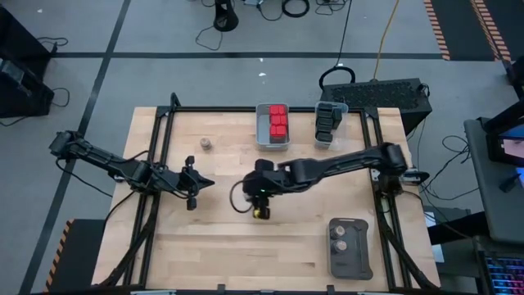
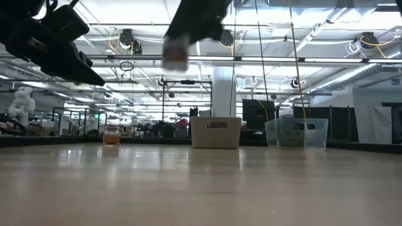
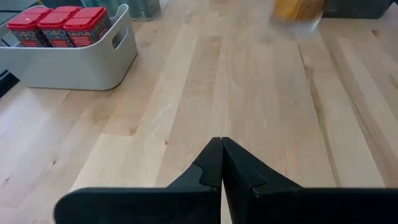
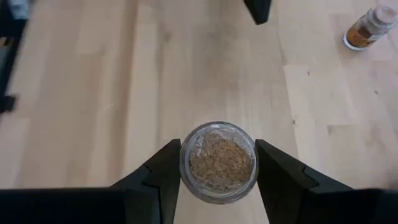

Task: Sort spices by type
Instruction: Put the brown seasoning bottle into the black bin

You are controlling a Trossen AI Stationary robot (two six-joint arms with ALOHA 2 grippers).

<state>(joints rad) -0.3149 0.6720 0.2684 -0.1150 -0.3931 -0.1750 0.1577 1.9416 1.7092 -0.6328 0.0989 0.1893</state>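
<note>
Three red-capped containers (image 1: 277, 122) are counted in the grey bin (image 1: 261, 128) at the far edge of the table. Dark black containers (image 1: 325, 123) are seen stacked in the clear bin (image 1: 343, 110) just to its right; their number cannot be told. Four round jars are counted in all: two jars (image 1: 344, 238) lie on the flat dark tray (image 1: 347, 262) at the near right, one loose jar (image 1: 206, 143) stands alone on the far left of the table, and one held jar (image 4: 217, 161) is gripped between the fingers of the right gripper (image 4: 217, 171) above the table's middle. Two bins, one tray and two arms are counted.
</note>
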